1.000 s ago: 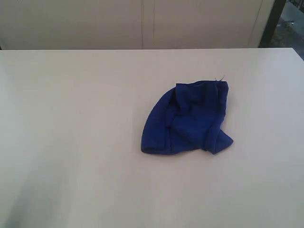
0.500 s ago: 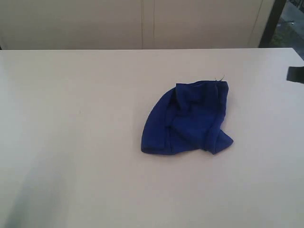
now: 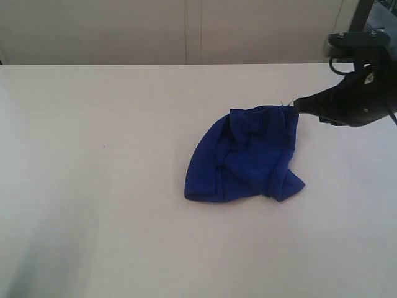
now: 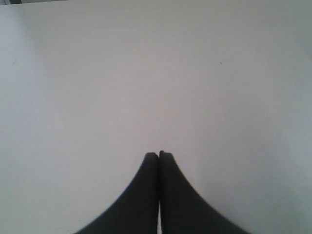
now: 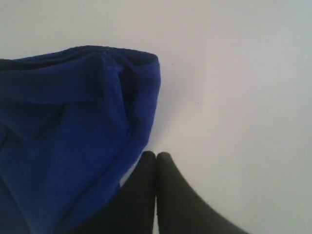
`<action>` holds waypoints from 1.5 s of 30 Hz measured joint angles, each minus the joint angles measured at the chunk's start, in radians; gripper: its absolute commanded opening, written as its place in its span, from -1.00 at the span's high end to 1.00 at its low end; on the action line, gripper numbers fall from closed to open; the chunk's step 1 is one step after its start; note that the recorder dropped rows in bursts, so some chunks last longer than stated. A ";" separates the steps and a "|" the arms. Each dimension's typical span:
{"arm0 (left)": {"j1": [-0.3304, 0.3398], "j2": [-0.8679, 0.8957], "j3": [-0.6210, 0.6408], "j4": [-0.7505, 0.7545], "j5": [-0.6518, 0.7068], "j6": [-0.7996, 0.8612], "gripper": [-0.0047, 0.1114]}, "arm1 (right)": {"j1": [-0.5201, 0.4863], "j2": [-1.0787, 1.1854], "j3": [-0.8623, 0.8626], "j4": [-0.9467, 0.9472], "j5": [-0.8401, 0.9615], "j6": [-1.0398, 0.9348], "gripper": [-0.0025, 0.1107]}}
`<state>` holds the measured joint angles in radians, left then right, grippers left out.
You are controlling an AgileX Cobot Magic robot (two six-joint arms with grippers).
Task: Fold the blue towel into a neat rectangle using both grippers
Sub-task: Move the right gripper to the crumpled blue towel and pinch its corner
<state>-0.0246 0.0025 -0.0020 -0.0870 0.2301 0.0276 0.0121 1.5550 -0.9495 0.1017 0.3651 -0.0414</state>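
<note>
Towel (image 3: pixel 245 155) lies crumpled on the table (image 3: pixel 93 155), right of middle, and its folds hide most edges. Right gripper (image 3: pixel 296 105), jaws closed, is just beside its far right corner; contact is unclear. Left gripper (image 4: pixel 158 155), also closed, is over bare table.

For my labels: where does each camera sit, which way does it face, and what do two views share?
Exterior view: off the arms, looking down across the pale table at the crumpled royal-blue cloth towel; right gripper shows.
Left wrist view: on that wrist, facing the table; left gripper, fingers shut.
Right wrist view: on that wrist, facing the towel's edge; fingers shut.
Exterior and right wrist share towel and gripper.
</note>
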 measured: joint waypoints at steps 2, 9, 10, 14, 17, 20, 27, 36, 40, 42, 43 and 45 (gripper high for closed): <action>0.000 0.000 0.000 0.000 0.000 0.000 0.92 | 0.004 0.051 -0.039 0.073 0.022 -0.064 0.93; 0.000 0.000 0.000 0.000 0.000 0.000 0.92 | 0.006 0.195 -0.158 0.222 0.025 -0.220 0.59; 0.000 0.000 0.000 0.000 0.000 0.000 0.92 | 0.006 0.213 -0.170 0.235 0.025 -0.236 0.55; 0.000 0.000 0.000 0.000 0.000 0.000 0.92 | 0.006 0.269 -0.210 0.295 0.023 -0.311 0.46; 0.000 0.000 0.000 0.000 0.000 0.000 0.92 | 0.006 0.295 -0.229 0.322 0.023 -0.338 0.46; 0.000 0.000 0.000 0.000 0.000 0.000 0.92 | 0.006 0.316 -0.245 0.345 0.023 -0.364 0.46; 0.000 0.000 0.000 0.000 0.000 0.000 0.92 | 0.007 0.354 -0.256 0.401 0.005 -0.414 0.46; 0.000 0.000 0.000 0.000 0.000 0.000 0.92 | 0.007 0.374 -0.256 0.415 -0.016 -0.475 0.96; 0.000 0.000 0.000 0.000 0.000 0.000 0.92 | 0.007 0.374 -0.256 0.416 -0.018 -0.490 0.96; 0.000 0.000 0.000 0.000 0.000 0.000 0.92 | 0.007 0.366 -0.256 0.416 -0.018 -0.492 0.96; 0.000 0.000 0.000 0.000 0.000 0.000 0.92 | 0.007 0.356 -0.256 0.416 -0.018 -0.492 0.96; 0.000 0.000 0.000 0.000 0.000 0.000 0.92 | 0.007 0.326 -0.256 0.416 -0.006 -0.494 0.96</action>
<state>-0.0246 0.0025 -0.0020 -0.0870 0.2301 0.0276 0.0194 1.8812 -1.2055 0.5181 0.3590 -0.5354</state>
